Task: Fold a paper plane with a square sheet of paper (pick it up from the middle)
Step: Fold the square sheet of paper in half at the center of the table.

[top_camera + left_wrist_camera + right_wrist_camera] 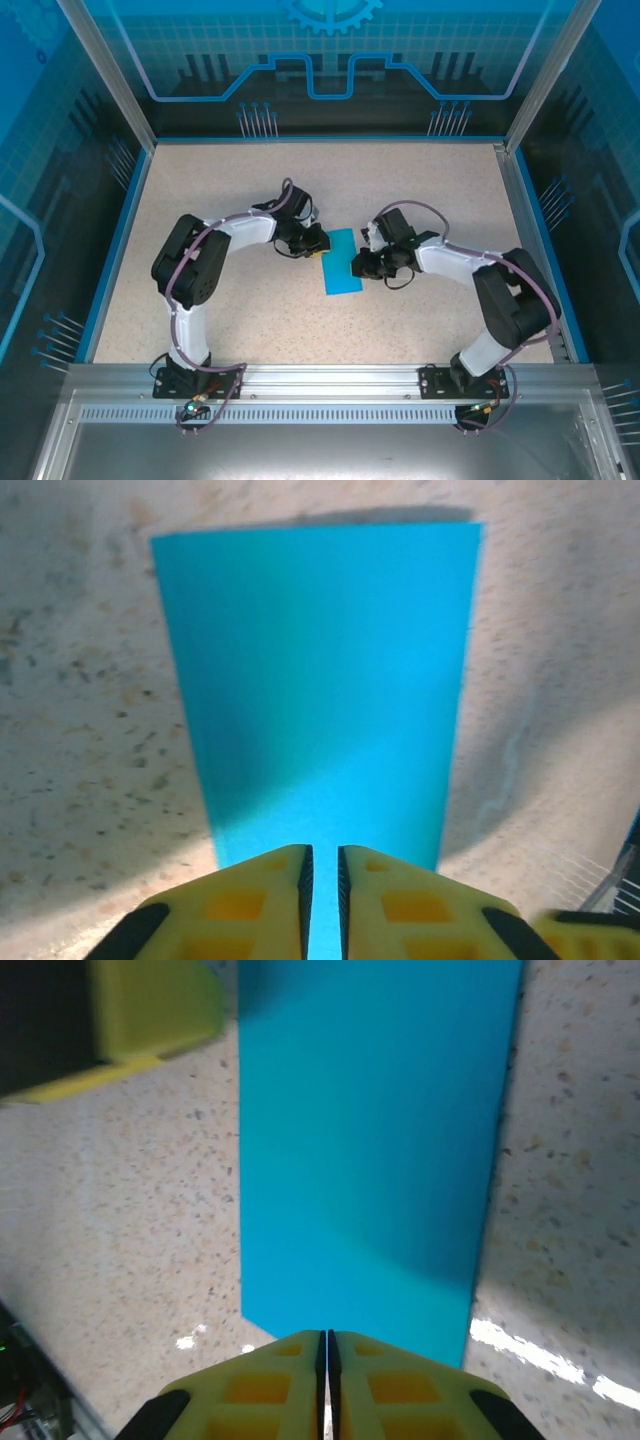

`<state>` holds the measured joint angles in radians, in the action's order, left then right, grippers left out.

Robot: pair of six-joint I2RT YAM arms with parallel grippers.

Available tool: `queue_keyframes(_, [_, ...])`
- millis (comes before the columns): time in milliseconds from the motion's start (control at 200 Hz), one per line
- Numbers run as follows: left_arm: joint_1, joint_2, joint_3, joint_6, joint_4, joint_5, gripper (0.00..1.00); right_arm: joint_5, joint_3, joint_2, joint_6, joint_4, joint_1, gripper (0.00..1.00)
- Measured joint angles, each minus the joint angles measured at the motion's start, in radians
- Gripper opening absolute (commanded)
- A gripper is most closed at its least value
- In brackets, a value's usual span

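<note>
Cyan paper sheet (341,262) lies flat mid-table between both arms: left long edge at the left gripper (322,880), right long edge at the right gripper (327,1360).

Progress: the outline is a narrow rectangle, not a square, so my read is that the first half-fold is in. No diagonal nose folds, no sharp tip and no wing creases are visible, so most of the plane is left to do.

Left gripper: jaws a thin slit apart over the sheet's edge, with cyan showing through the slit. Nothing is pinched as far as I can see.

Right gripper: jaws slightly apart at the opposite edge. Can't tell if they nip the paper or just sit on it.

Surface: beige speckled table (420,190), matte, with some glare in the right wrist view.

Room: blue rim (320,140) round the table, translucent blue printed panels (330,50) on the far and side walls, and an aluminium rail (320,378) at the near edge carrying both arm bases.
</note>
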<state>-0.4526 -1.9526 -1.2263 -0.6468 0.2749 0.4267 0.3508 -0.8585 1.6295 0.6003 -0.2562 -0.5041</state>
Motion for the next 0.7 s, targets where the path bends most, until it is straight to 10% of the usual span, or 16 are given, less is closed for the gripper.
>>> queue_keyframes(700, [0.058,0.324,0.261,-0.071,0.026,-0.213,0.24,-0.135,-0.18,0.225,0.294,0.012,-0.188,0.12])
